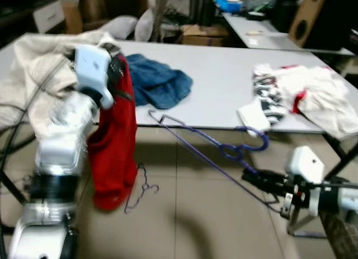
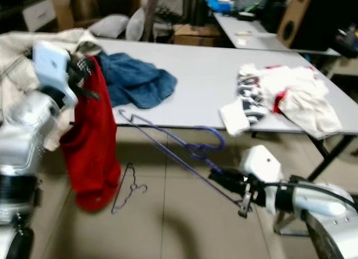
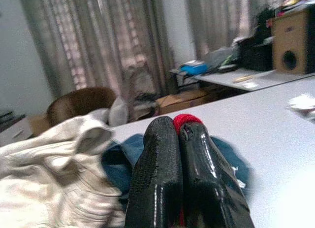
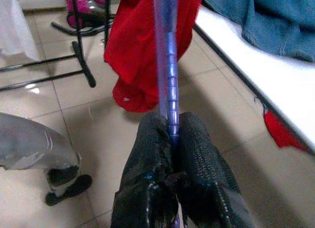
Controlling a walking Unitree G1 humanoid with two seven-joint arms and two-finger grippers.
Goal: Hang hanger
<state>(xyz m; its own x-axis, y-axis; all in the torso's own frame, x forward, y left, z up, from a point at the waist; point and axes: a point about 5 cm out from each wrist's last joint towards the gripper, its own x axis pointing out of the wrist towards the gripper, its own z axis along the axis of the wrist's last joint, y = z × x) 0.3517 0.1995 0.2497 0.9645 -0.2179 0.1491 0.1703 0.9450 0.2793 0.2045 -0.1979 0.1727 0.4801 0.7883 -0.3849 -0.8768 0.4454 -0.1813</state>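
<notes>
A blue wire hanger [image 1: 215,144] is held out in front of the table edge, its hook curling near the white table's front. My right gripper [image 1: 250,176] is shut on the hanger near its hook; in the right wrist view the wire [image 4: 167,65] runs out from between the black fingers [image 4: 147,179]. My left gripper [image 1: 118,69] is raised at the table's left side and shut on a red garment [image 1: 113,141] that hangs down toward the floor. In the left wrist view a bit of red cloth [image 3: 186,120] peeks between the closed fingers [image 3: 157,174].
The white table [image 1: 224,74] holds a blue garment [image 1: 159,83], a beige cloth [image 1: 36,74] at the left and white and red clothes [image 1: 305,94] at the right. A dark wire hanger [image 1: 141,189] lies on the tiled floor. Behind stand a chair and another desk.
</notes>
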